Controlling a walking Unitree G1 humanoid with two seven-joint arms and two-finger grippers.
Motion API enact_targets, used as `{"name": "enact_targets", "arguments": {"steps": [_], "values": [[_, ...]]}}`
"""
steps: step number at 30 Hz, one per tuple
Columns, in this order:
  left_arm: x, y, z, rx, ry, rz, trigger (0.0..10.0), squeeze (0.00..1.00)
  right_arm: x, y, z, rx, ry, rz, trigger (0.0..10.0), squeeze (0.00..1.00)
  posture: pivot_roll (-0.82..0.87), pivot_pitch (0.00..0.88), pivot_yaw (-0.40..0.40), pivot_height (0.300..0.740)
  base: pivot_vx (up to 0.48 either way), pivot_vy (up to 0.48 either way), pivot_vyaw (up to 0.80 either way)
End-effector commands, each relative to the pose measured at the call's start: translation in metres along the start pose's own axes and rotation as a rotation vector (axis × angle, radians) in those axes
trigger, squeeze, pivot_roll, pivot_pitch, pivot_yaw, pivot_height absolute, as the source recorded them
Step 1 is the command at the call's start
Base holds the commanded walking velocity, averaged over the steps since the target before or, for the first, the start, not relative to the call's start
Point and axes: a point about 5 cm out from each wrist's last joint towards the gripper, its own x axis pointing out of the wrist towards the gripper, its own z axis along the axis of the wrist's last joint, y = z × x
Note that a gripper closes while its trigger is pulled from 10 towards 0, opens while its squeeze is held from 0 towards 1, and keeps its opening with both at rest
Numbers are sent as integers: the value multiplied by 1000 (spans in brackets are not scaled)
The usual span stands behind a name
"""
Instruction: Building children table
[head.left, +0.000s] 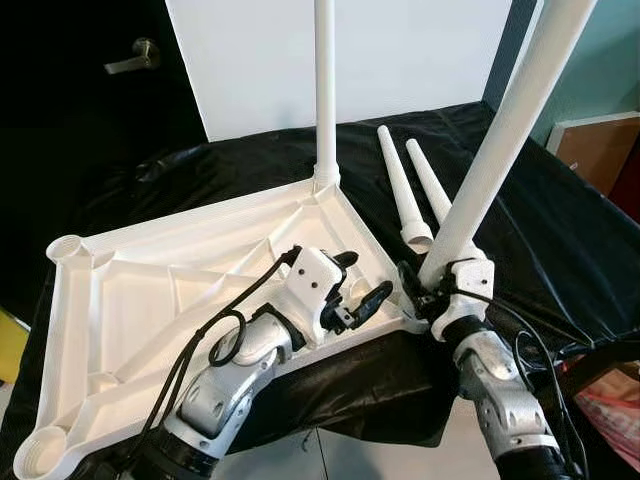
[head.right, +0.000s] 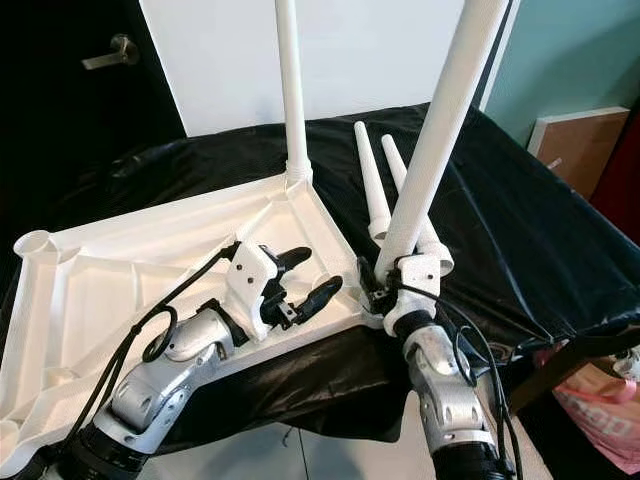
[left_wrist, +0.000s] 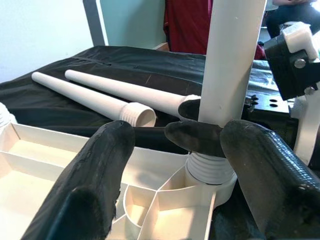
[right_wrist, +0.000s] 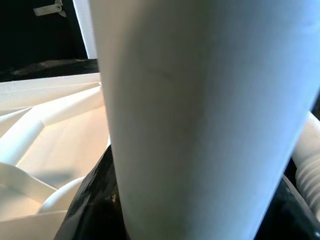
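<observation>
The white table top (head.left: 180, 290) lies upside down on a black cloth. One white leg (head.left: 325, 100) stands upright in its far corner socket. A second leg (head.left: 500, 140) leans over the near right corner, its threaded end (left_wrist: 210, 170) sitting at that socket. My right gripper (head.left: 425, 290) is shut on this leg just above the thread. My left gripper (head.left: 369, 276) is open and hovers over the table top beside that corner, its fingers (left_wrist: 95, 175) pointing towards the leg's base without touching it. Two loose legs (head.left: 412, 190) lie on the cloth behind.
Empty corner sockets show at the far left (head.left: 68, 247) and near left (head.left: 40, 455). A white board (head.left: 400, 50) leans behind the table, with a dark door and handle (head.left: 135, 55) to its left. A wooden box (head.left: 600, 150) and a pink bag (head.left: 610, 410) are at the right.
</observation>
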Motion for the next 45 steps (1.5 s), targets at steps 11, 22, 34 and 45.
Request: {"name": "enact_targets", "arguments": {"steps": [11,22,34,45], "values": [[-1,-5,5,7,-6,-128,10000,0,-10,13,-13,-129,33,149,10000,0,-163,53,47,740,0,0,0],[-1,-4,6,8,-9,-126,10000,0,-17,12,-23,-180,40,181,10000,0,-161,54,49,740,0,0,0],[-1,-4,6,13,-8,-133,10000,0,-20,0,-32,-33,43,90,10000,0,-162,49,57,740,0,0,0],[1,-4,8,17,-11,-143,10000,0,-18,13,-29,-198,48,272,10000,0,-163,40,59,740,0,0,0]]}}
